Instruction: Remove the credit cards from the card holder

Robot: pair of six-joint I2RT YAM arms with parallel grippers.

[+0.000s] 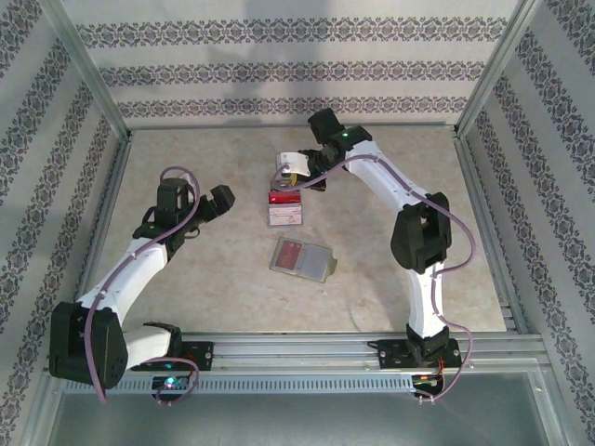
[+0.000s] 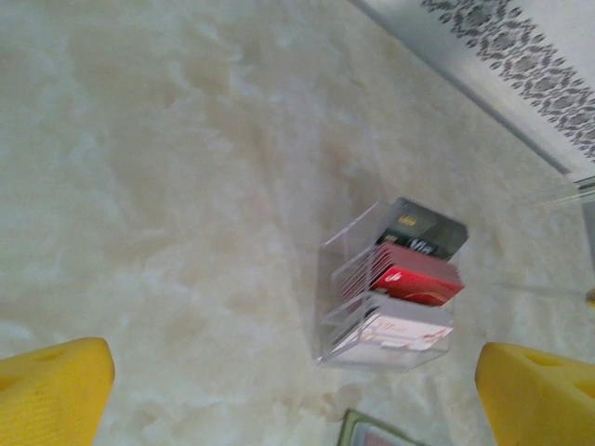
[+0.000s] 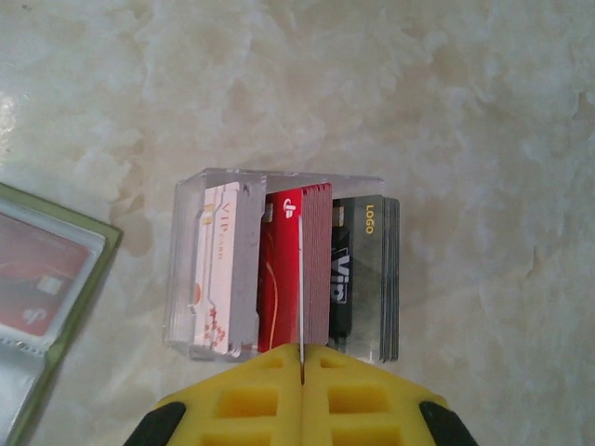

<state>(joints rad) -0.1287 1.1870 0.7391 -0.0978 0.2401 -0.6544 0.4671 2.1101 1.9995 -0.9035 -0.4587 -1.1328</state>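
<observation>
Holder (image 1: 316, 263) lies open and flat on the table (image 1: 204, 288) in the overhead view, between the two arms and towards their bases. A red card (image 1: 292, 253) shows in its sleeve, so the task is judged unfinished. Just beyond it stands a clear rack (image 1: 271, 212), evidently the drop point for removed cards. The right gripper (image 1: 291, 181) hangs directly over the rack. The left gripper (image 1: 223, 200) waits well to the left, apart from both items, with bare table round it.

Left wrist view: the left gripper (image 2: 293, 395) is spread wide, its yellow fingers (image 2: 51, 390) at the lower corners with nothing between them. The rack (image 2: 337, 269) sits ahead, its cards (image 2: 414, 279) standing on edge in rows: dark, red and white-pink. A corner of the holder (image 2: 358, 426) shows at the bottom edge, near the rack but apart from it.

Right wrist view: the right gripper (image 3: 302, 381) is pressed together, pinching a thin card (image 3: 302, 279) seen edge-on. That card is still above the rack (image 3: 181, 279), overlapping the red stack (image 3: 279, 269) in view, apparently held on edge so that it slots between its neighbours. Room there is tight, with packed cards on either side and the wall beyond. The holder (image 3: 56, 212) lies just left of the rack, so a straight lift is judged safer than a sideways retreat.
</observation>
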